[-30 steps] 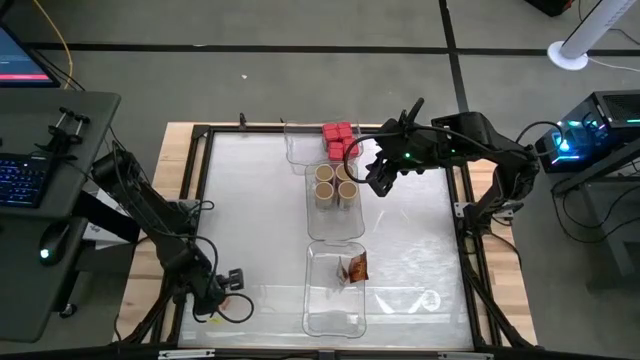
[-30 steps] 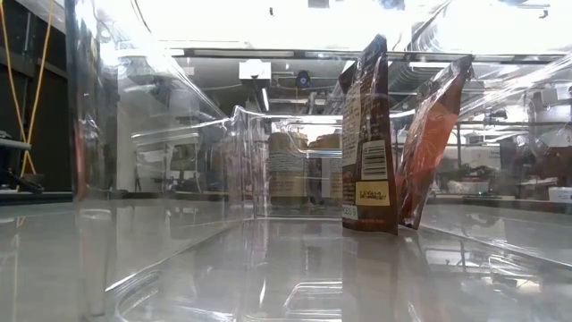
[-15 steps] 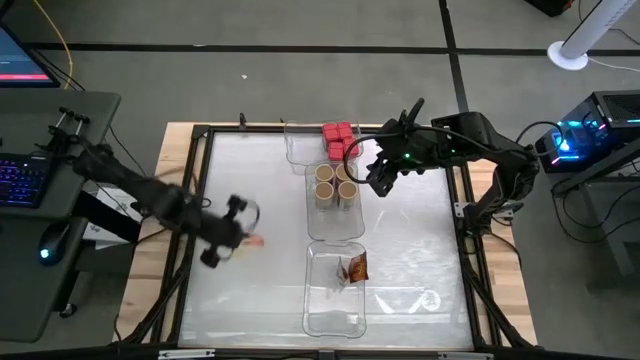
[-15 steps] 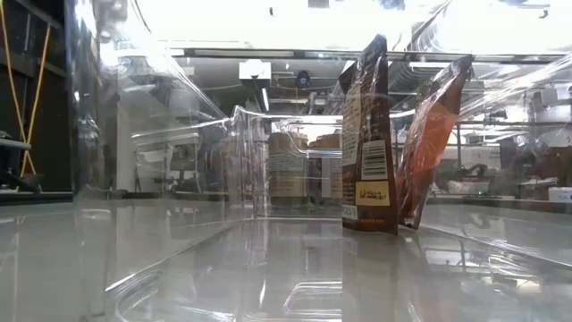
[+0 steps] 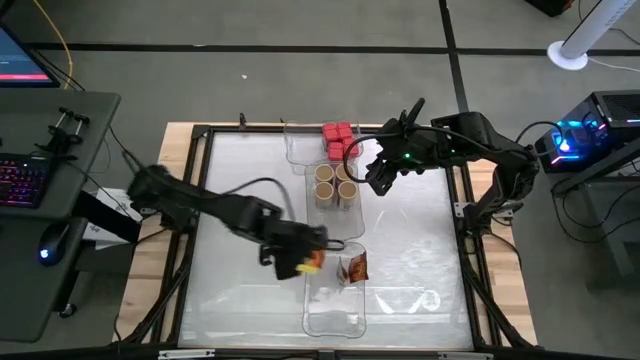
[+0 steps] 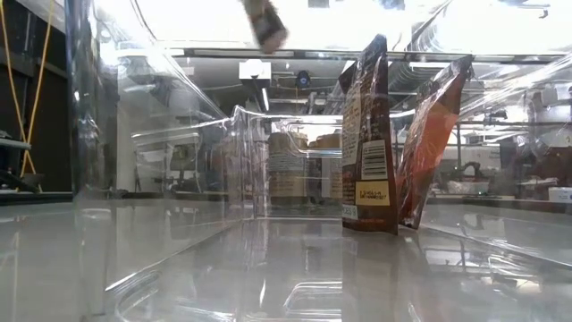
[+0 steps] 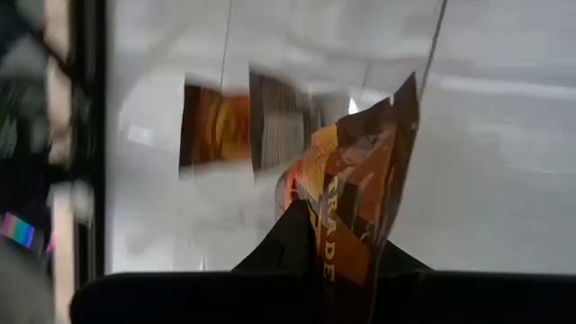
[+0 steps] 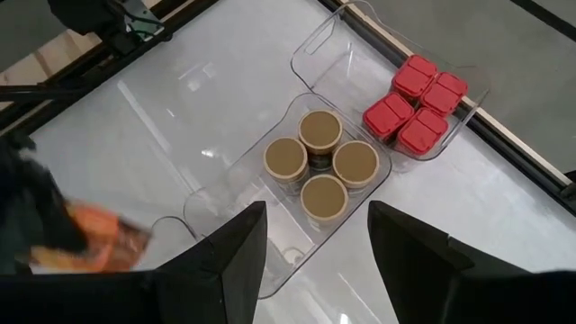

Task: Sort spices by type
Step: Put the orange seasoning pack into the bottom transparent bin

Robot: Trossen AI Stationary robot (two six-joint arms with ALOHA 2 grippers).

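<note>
Left gripper [image 5: 308, 260] above the surface [image 5: 259, 174], just beside the near clear tray [image 5: 335, 318], fingers clenched on an orange-brown spice packet [image 7: 355, 193]. More packets [image 5: 352, 268] stand inside that tray. Middle tray: four tan-topped jars [image 8: 319, 166]. Far tray: four red containers [image 8: 416, 103]. Right gripper [image 5: 372, 178] hovers beside the jars, fingers parted, holding nothing.

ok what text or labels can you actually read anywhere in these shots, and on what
"TRADE": partial yellow letters on the orange packet held in the left gripper; the rest of the word is cut off.
Standing packets in the low view: a barcode and a yellow label, print too small to read.
Red containers and tan-topped jars: no readable text.
Keyboard at the table's side: keys too small to read.
</note>
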